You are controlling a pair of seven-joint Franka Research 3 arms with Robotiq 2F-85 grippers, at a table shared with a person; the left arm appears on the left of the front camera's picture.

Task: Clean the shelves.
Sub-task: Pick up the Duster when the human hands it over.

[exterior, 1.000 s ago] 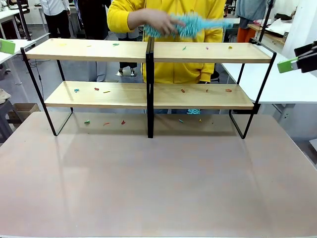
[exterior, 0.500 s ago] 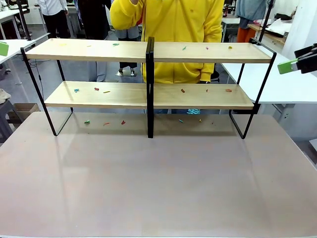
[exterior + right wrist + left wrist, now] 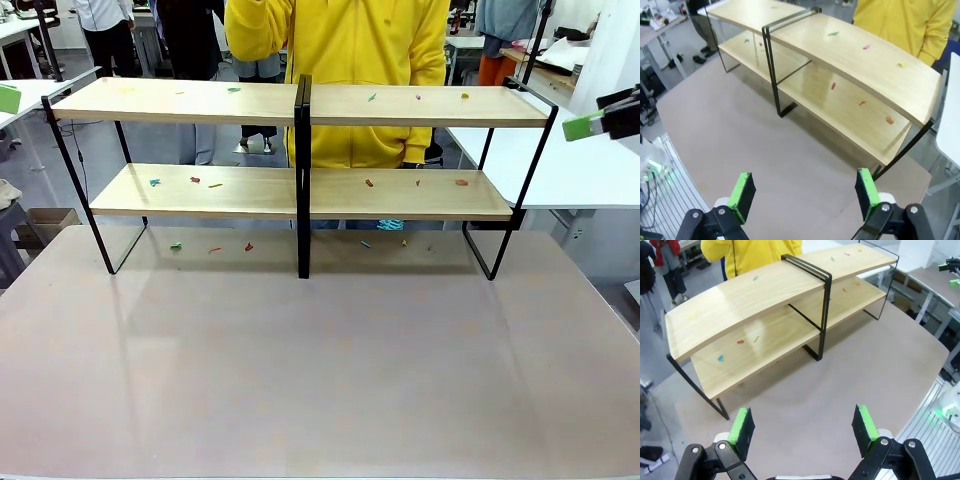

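- Two long light-wood boards make up the shelves (image 3: pixel 260 192), a wide rack on a thin black frame. It stands across the far half of the tabletop (image 3: pixel 320 380), with a person (image 3: pixel 350 60) in a yellow top just behind it.
- Both pincers are released, pads spread wide with nothing between them. The left pincer (image 3: pixel 803 424) hangs over the tabletop off the rack's left end. The right pincer (image 3: pixel 803 192) hangs off the right end, about level with the upper board in the front view.
- Small coloured scraps (image 3: pixel 372 97) dot both boards, and a few lie on the tabletop under the lower one. By my reading the cleaning has not begun.
- Risk: neither pincer carries a cloth or brush. Bare pads swept along a board would likely scatter the scraps over its far edge rather than gather them.
- Risk: the frame looks light. A sideways shove on an end loop or on the black centre post (image 3: pixel 303 180) could slide or tip the rack toward the person.
- Risk: the gap between the boards is low, so a wide-spread pincer going in there may catch the underside of the upper board.
- Room: the near tabletop is bare and gives a free approach from the front, and the top board is open from above. The centre post splits each tier, so no sweep can run the full length.
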